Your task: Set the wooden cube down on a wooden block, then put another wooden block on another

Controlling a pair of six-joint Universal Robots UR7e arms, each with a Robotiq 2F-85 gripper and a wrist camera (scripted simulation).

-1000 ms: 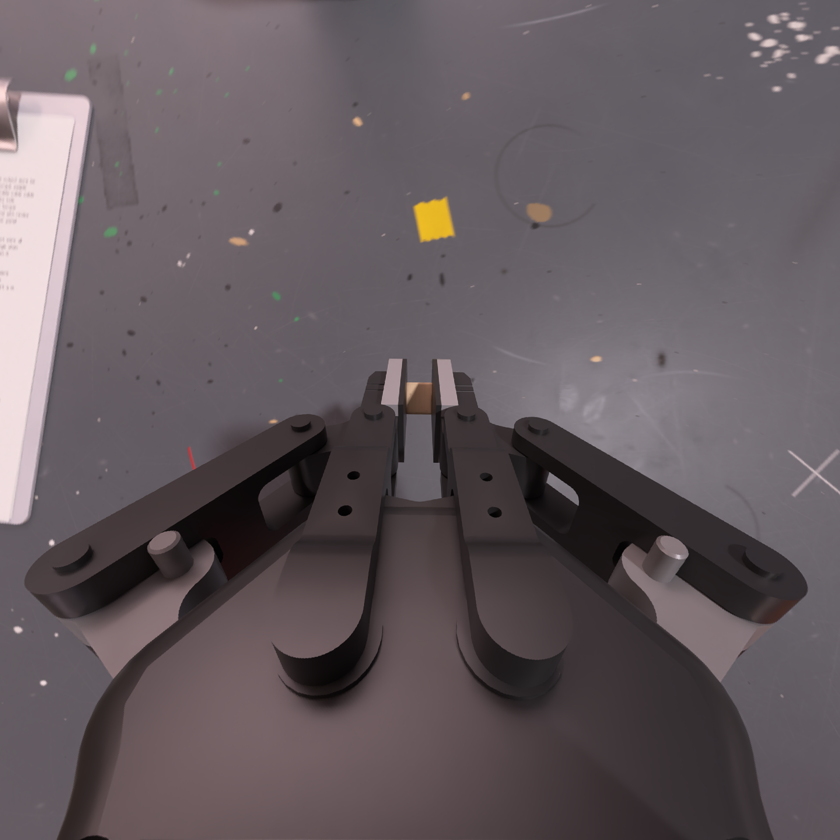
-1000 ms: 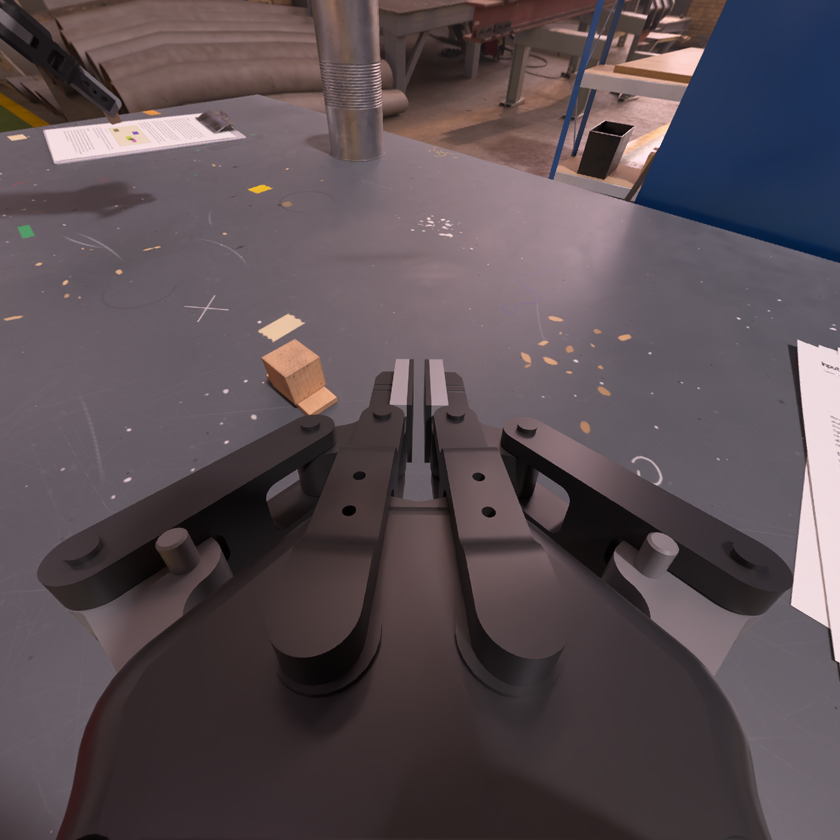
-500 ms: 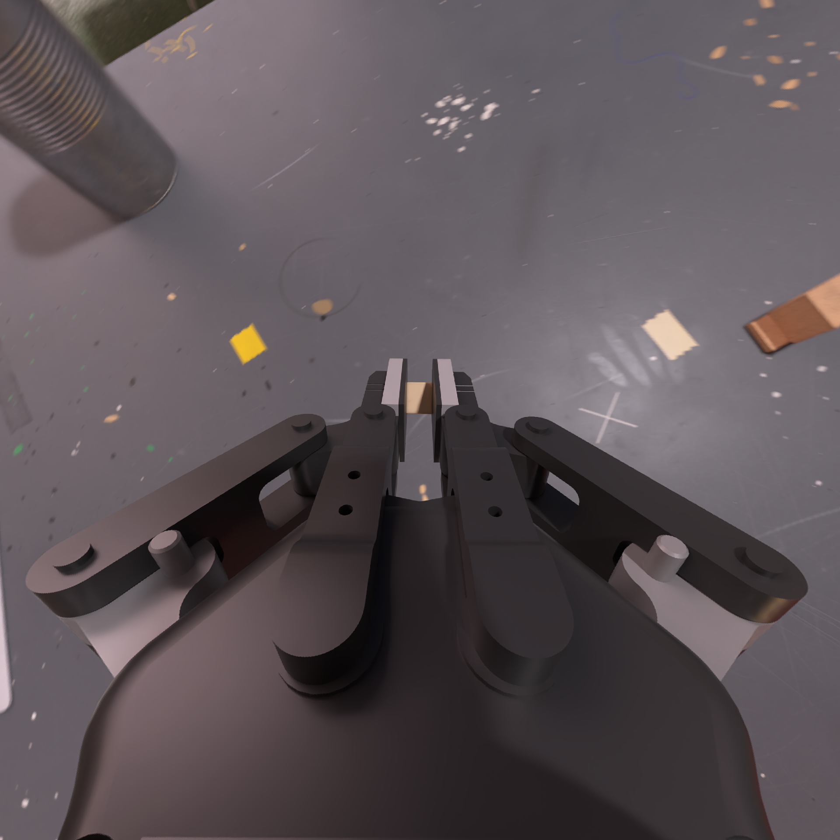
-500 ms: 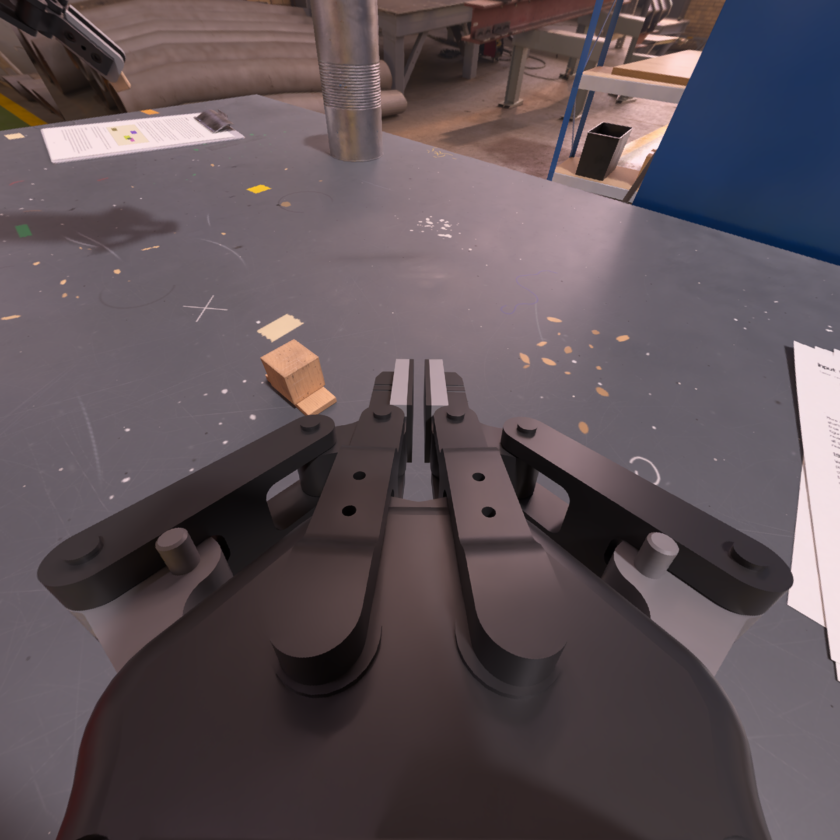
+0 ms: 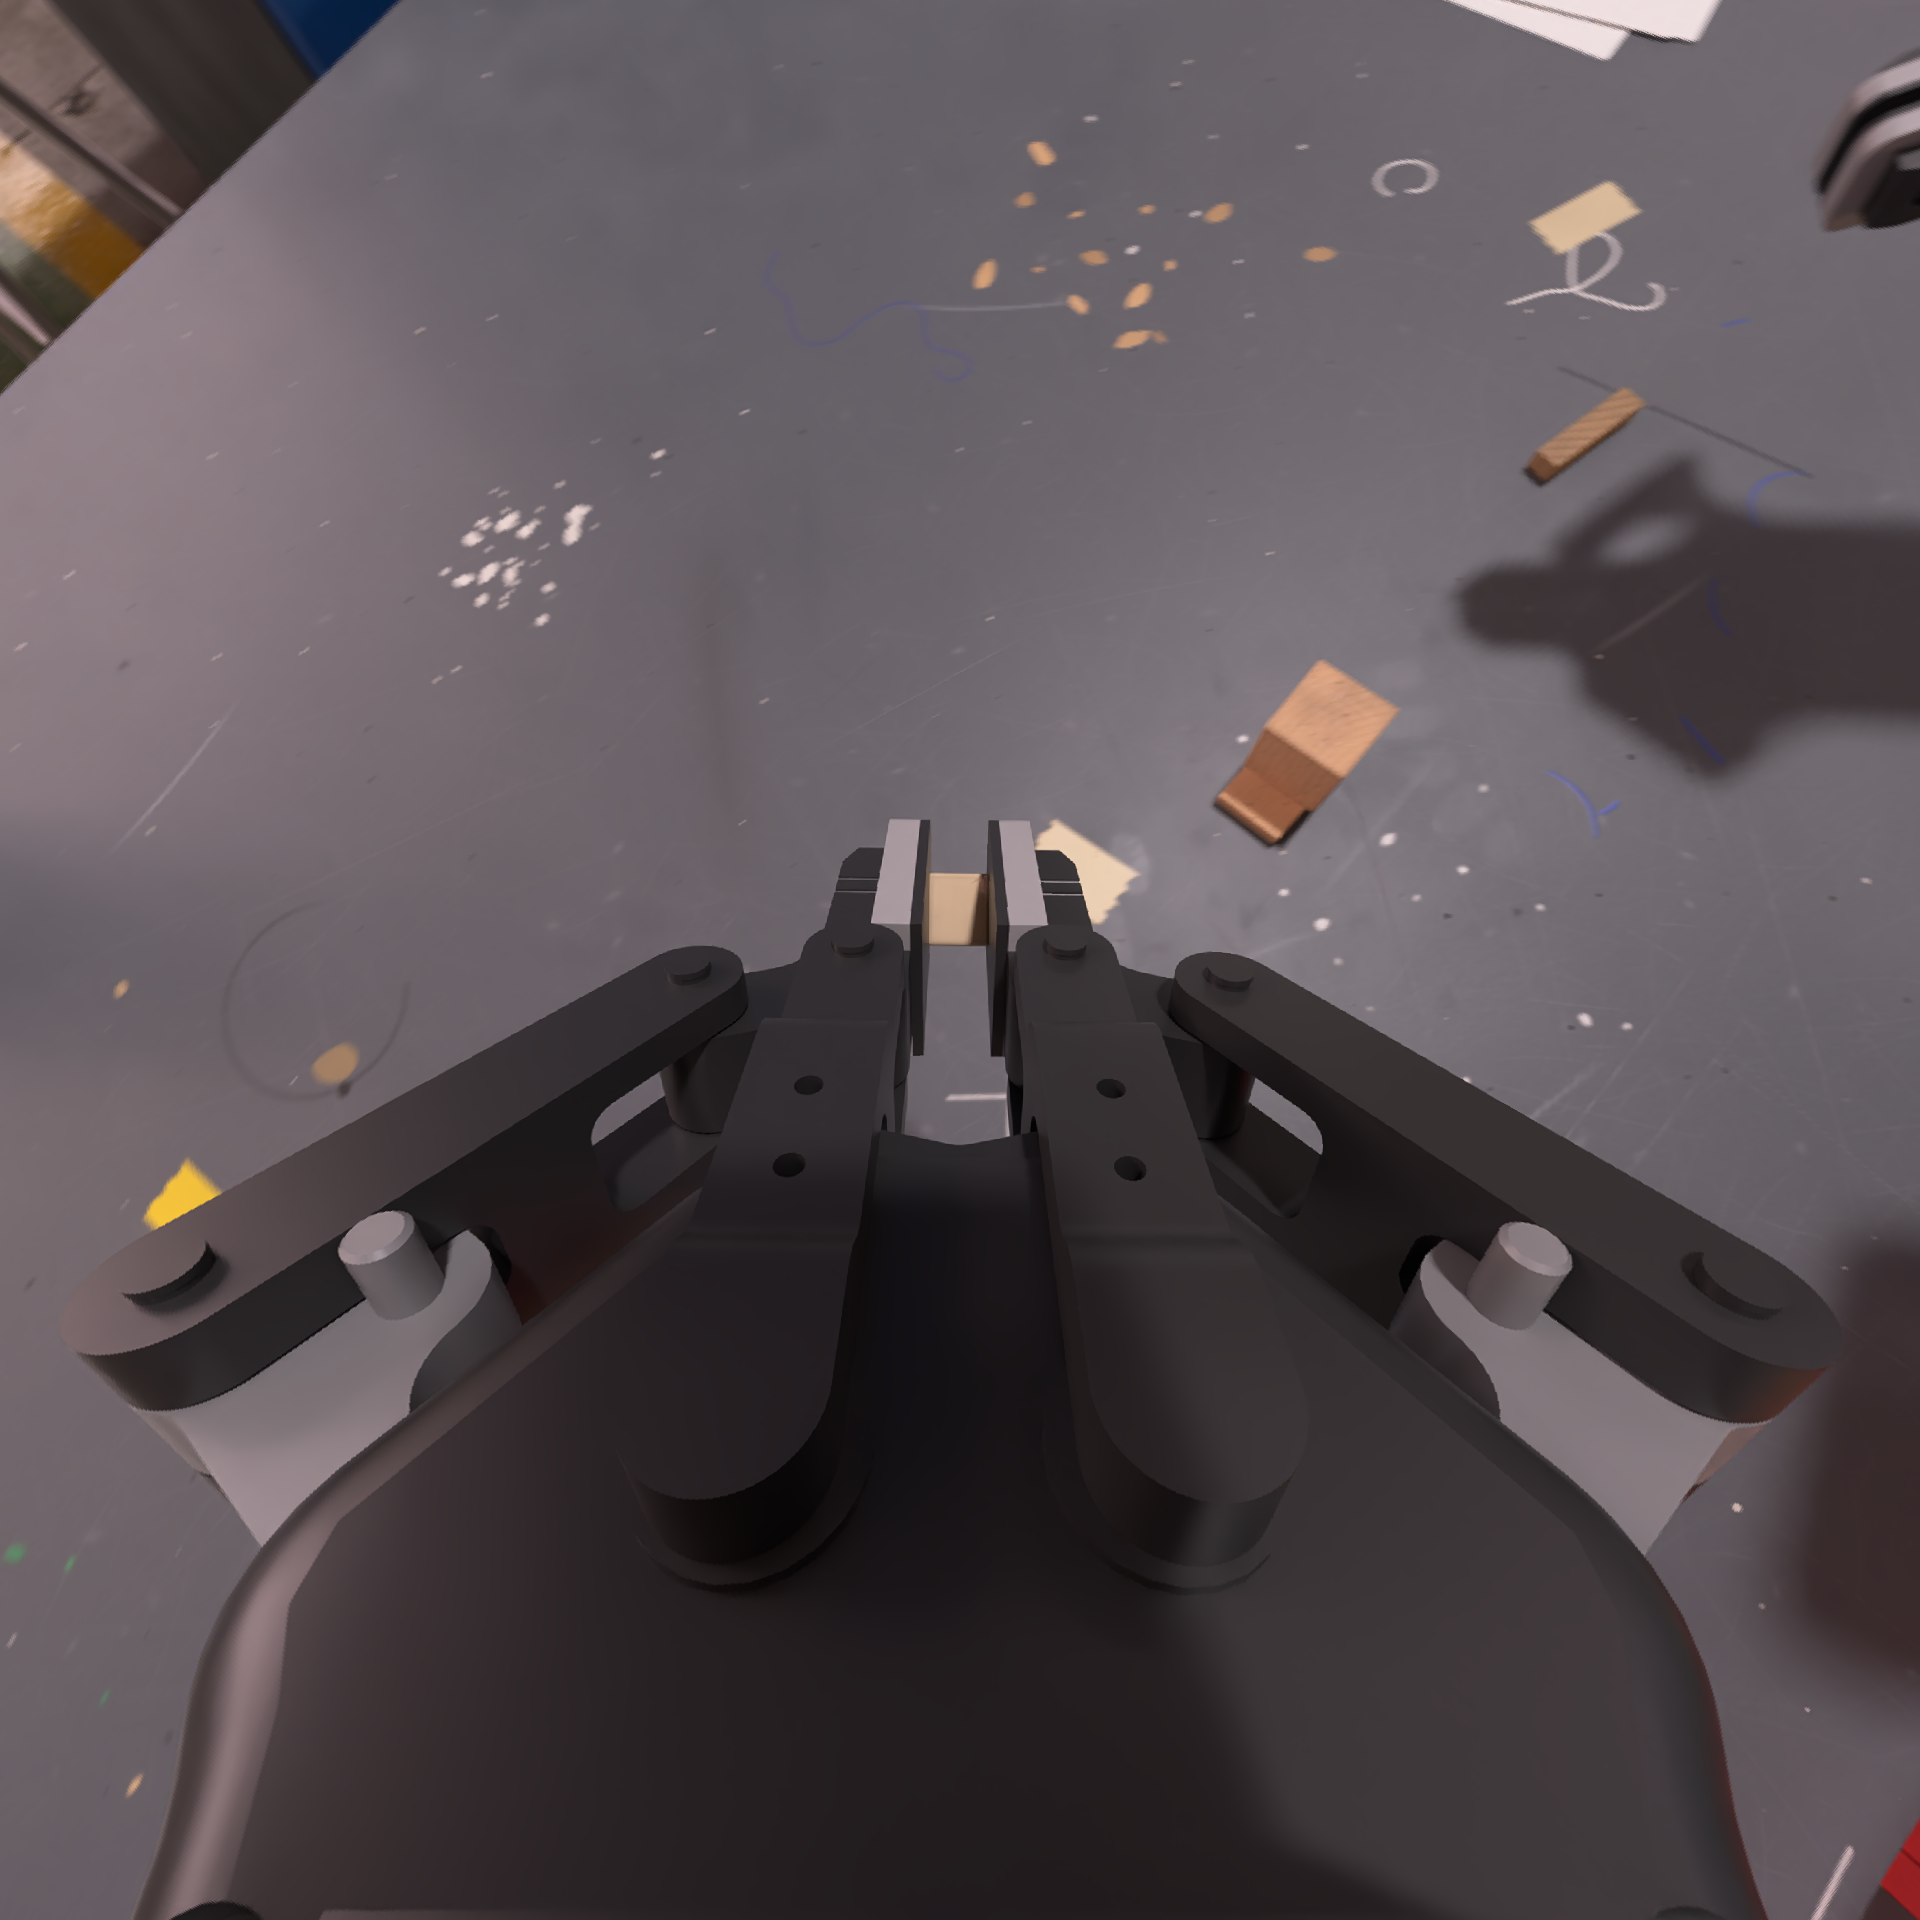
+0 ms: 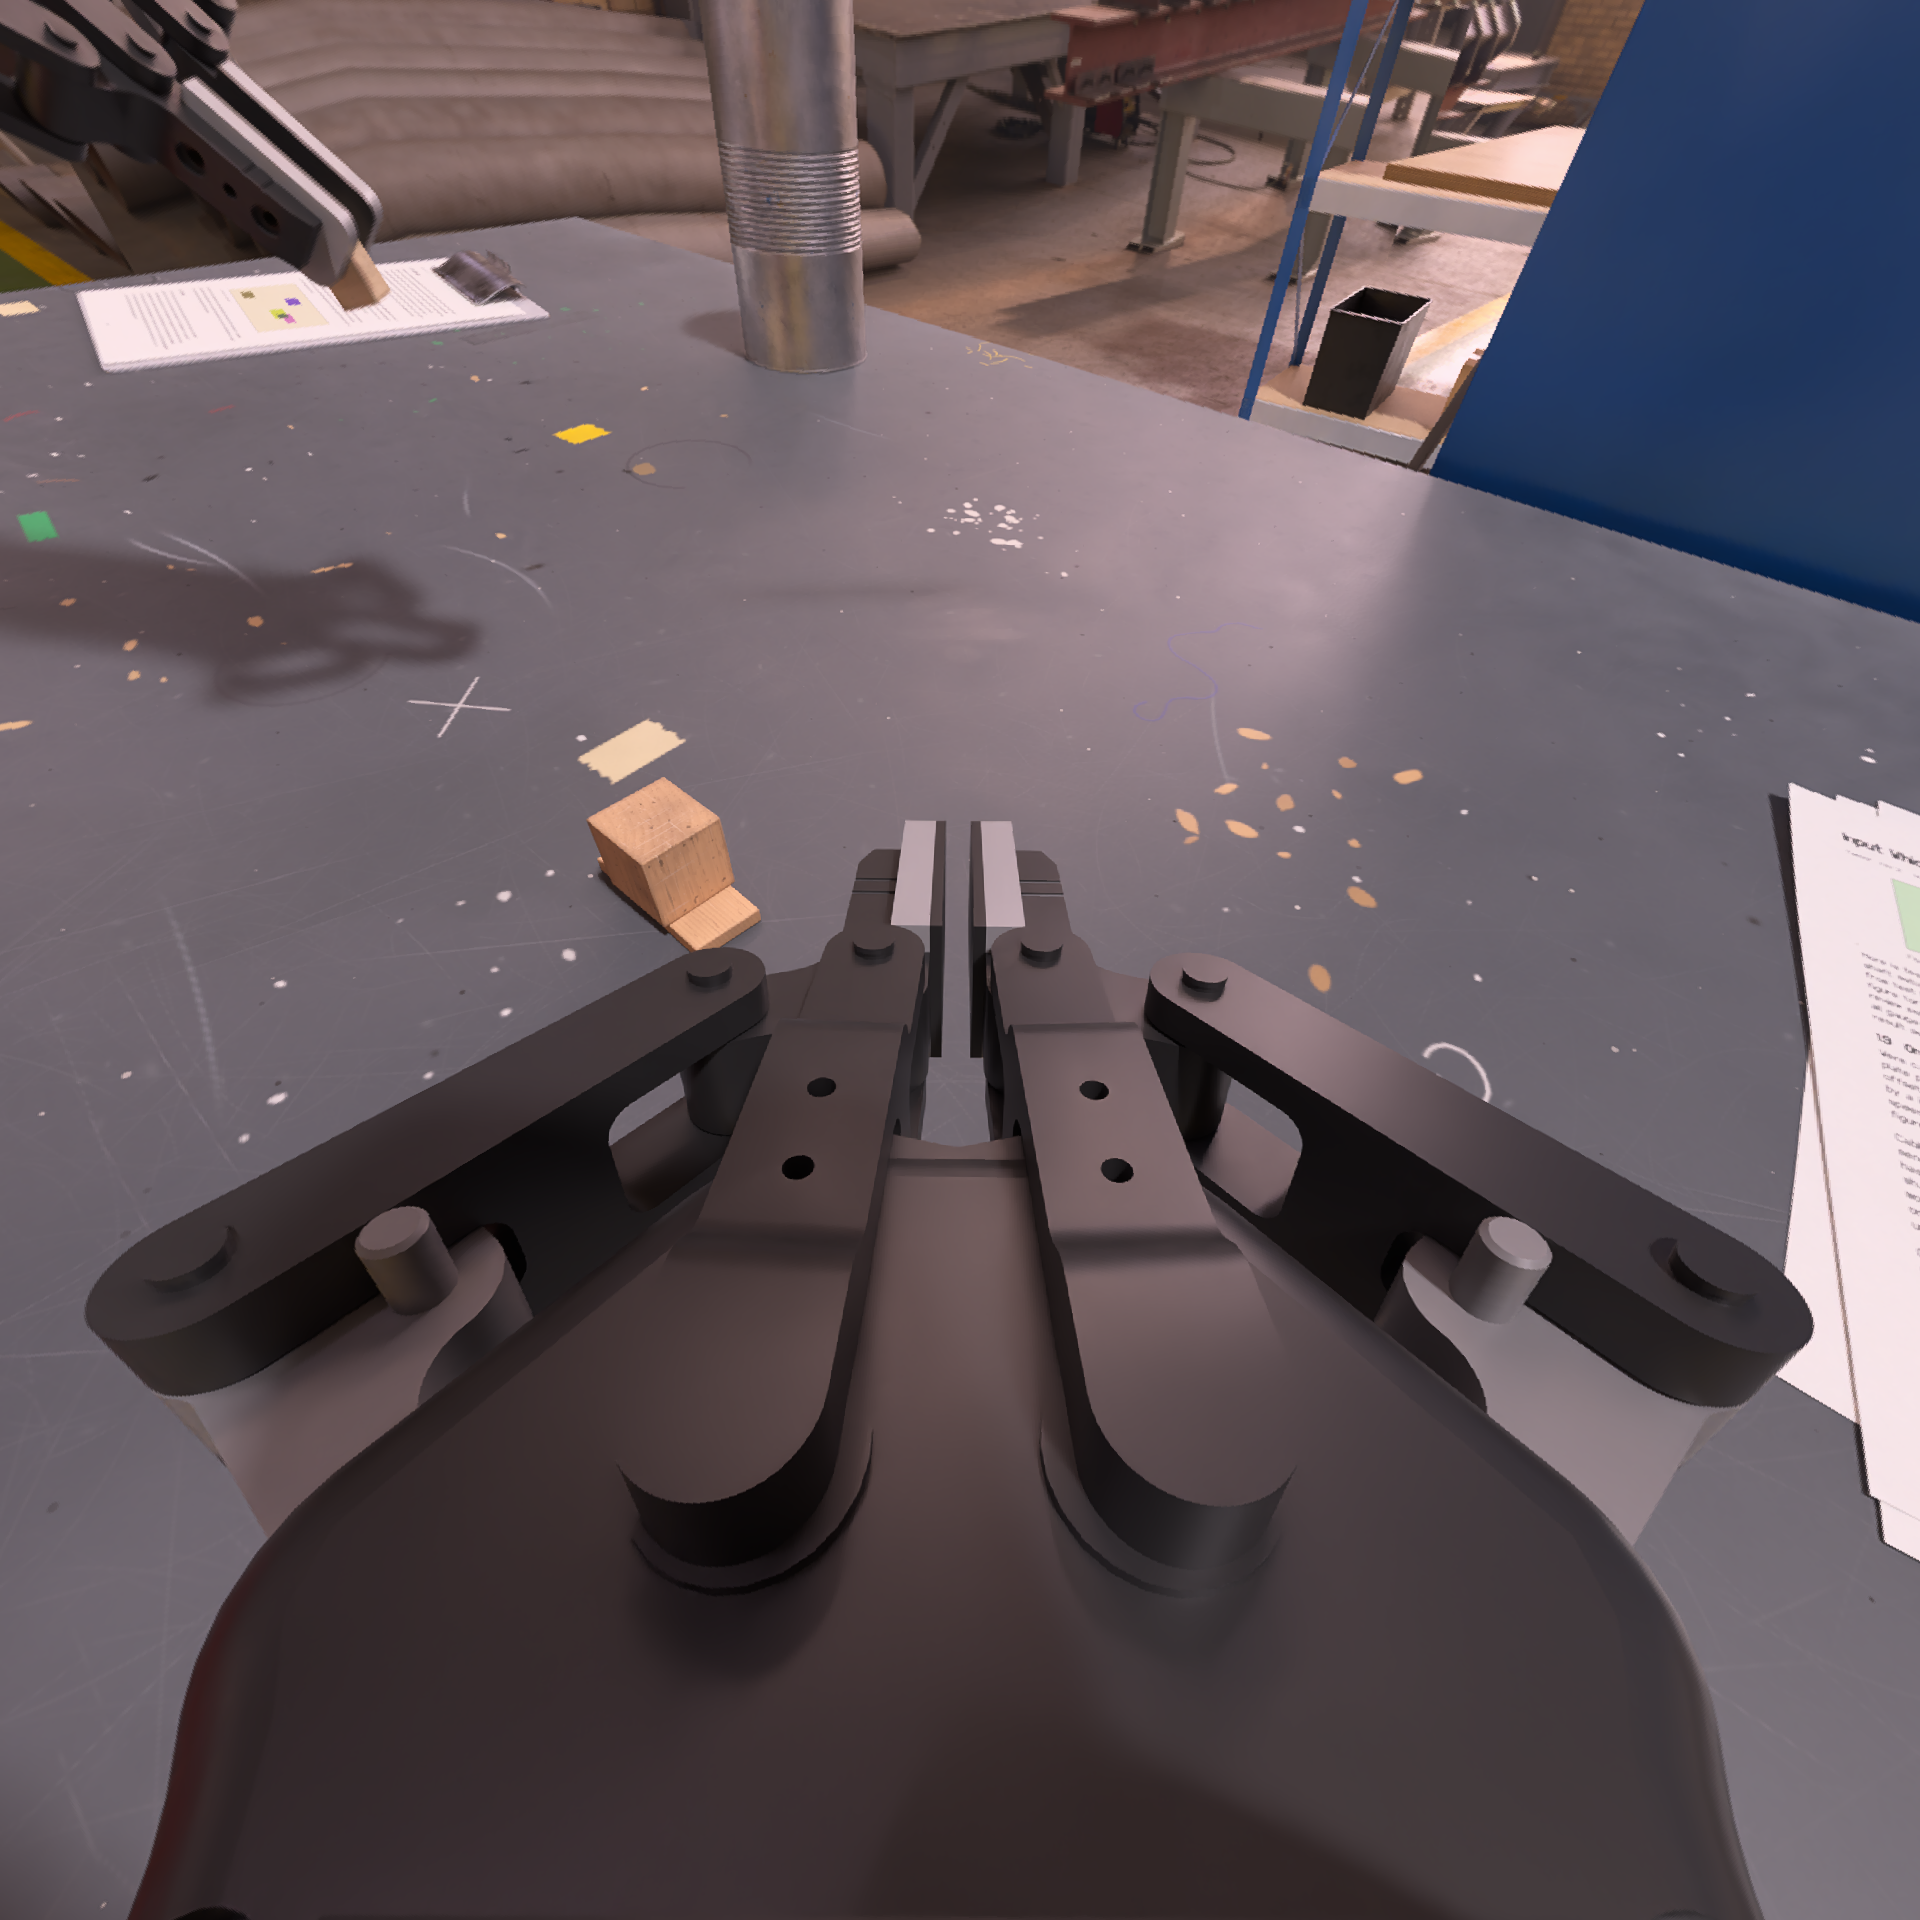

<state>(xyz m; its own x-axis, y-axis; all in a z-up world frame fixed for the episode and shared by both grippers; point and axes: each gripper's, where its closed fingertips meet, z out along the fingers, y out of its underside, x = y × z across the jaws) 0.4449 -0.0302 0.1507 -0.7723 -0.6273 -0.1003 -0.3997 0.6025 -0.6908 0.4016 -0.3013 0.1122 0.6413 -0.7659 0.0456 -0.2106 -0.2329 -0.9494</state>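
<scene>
My left gripper (image 5: 956, 862) is shut on a small wooden block (image 5: 956, 909) and holds it above the grey table. Ahead to its right, the wooden cube (image 5: 1330, 717) rests on a flat wooden block (image 5: 1262, 810). Another flat wooden block (image 5: 1584, 434) lies farther right. In the right wrist view the cube (image 6: 660, 847) sits on the flat block (image 6: 717, 920), just left of my right gripper (image 6: 956, 873), which is shut and empty. The left gripper (image 6: 312, 223) shows far up left with its block (image 6: 358, 281).
A metal pole (image 6: 795, 177) stands at the table's far edge. A clipboard with paper (image 6: 208, 322) lies at the far left. Loose sheets (image 6: 1870, 1091) lie at the right. A beige tape piece (image 6: 629, 750) is stuck behind the cube. A blue panel (image 6: 1714, 260) stands beyond the far-right edge.
My left gripper has swung across the table with the block still in it; the cube on its flat block has come into its view. The right gripper has turned slightly to the right.
</scene>
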